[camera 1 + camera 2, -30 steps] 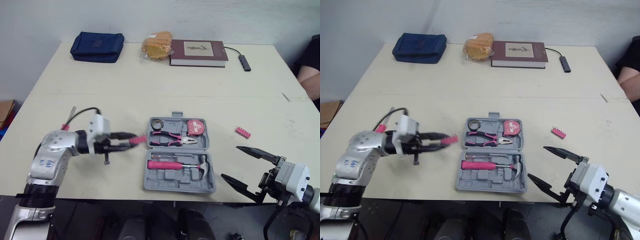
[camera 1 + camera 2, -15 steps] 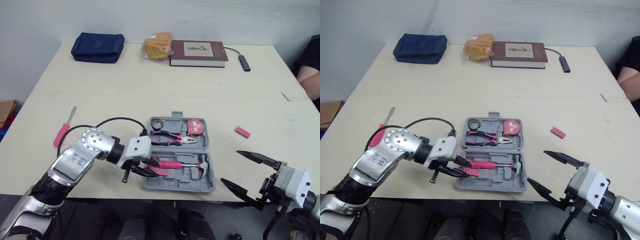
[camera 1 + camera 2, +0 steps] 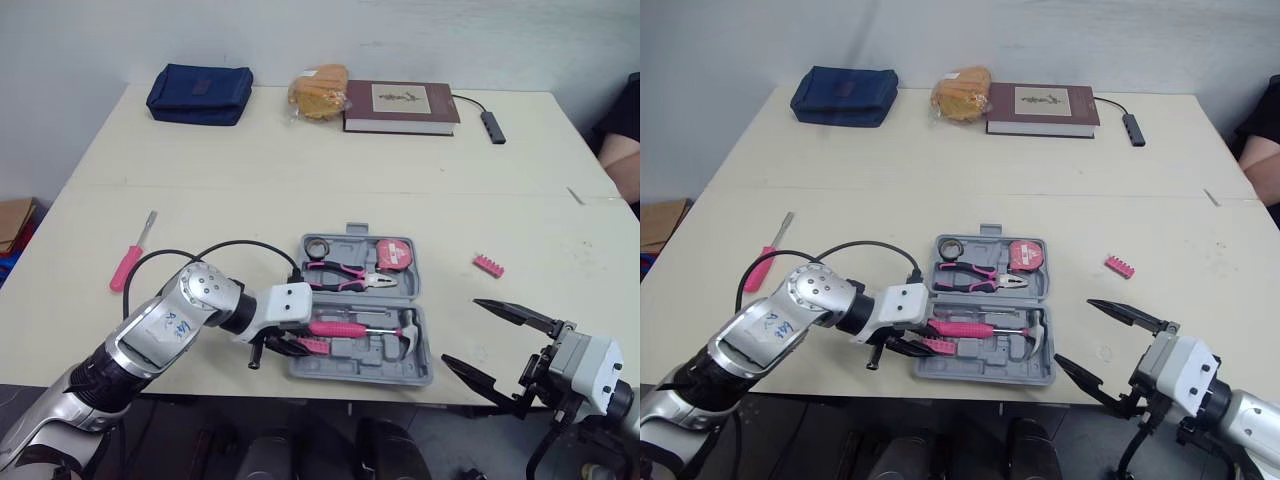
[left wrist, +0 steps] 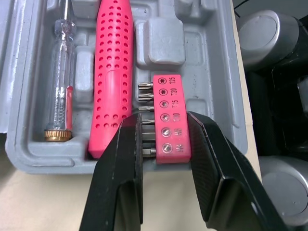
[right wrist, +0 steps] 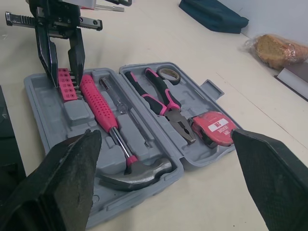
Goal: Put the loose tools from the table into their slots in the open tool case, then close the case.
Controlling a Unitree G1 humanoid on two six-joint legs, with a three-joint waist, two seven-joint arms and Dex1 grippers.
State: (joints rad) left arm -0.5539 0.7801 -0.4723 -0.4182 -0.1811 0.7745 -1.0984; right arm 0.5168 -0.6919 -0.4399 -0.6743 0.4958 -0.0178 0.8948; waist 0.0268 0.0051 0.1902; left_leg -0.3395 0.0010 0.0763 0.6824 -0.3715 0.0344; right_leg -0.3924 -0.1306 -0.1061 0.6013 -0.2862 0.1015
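1. A grey case [image 3: 372, 364] lies open on the desk [image 3: 300, 180], near the front edge.
2. The left jaws are pinched on a pink bit strip [image 4: 168, 115].
3. The strip is at the near left corner of the case, just beside the pink handle of the hammer [image 3: 345, 328].
4. I cannot tell if the strip sits in its slot.
5. A thin clear screwdriver [image 4: 61, 72] lies on the other side of the hammer.
6. The far half of the case holds pliers [image 3: 345, 275], a tape measure [image 3: 393, 253] and a tape roll [image 3: 318, 246].
7. A pink screwdriver [image 3: 128, 262] lies loose on the desk, well to the left of the case.
8. A second strip [image 3: 488, 265] lies loose to the right of the case.
9. The right jaws are spread wide and hold nothing. They hang by the front edge of the desk, right of the case.
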